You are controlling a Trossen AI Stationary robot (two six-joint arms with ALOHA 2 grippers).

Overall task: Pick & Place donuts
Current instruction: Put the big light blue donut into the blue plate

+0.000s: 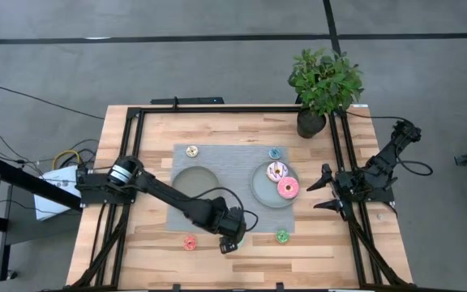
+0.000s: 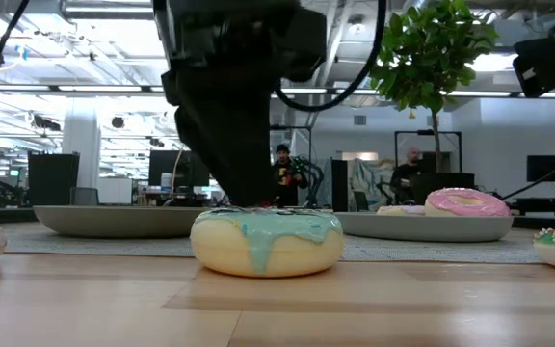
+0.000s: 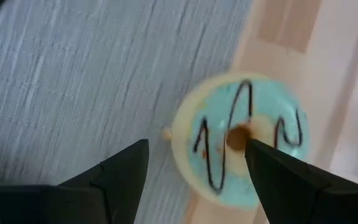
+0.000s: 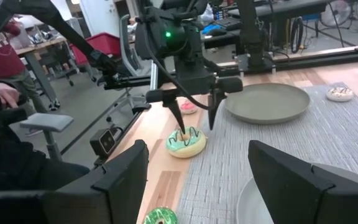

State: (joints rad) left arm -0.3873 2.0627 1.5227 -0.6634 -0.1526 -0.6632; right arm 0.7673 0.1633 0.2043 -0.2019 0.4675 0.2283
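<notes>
At the near edge of the grey mat [image 1: 217, 158], I'm hovering the left gripper [image 4: 195, 112] w/ jaws spread over the mint-green donut [image 4: 186, 142], which is lying half on the mat, half on bare wood. One fingertip is sitting over the hole, so I'm risking pushing the donut sideways instead of straddling it. Right gripper [image 1: 324, 189] is waiting open by the table's right edge.

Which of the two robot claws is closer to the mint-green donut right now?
The left gripper: it hangs right over the mint-green donut, open, one finger at the donut's hole. The right gripper waits open at the table's right side, beyond the plate holding two donuts.
</notes>
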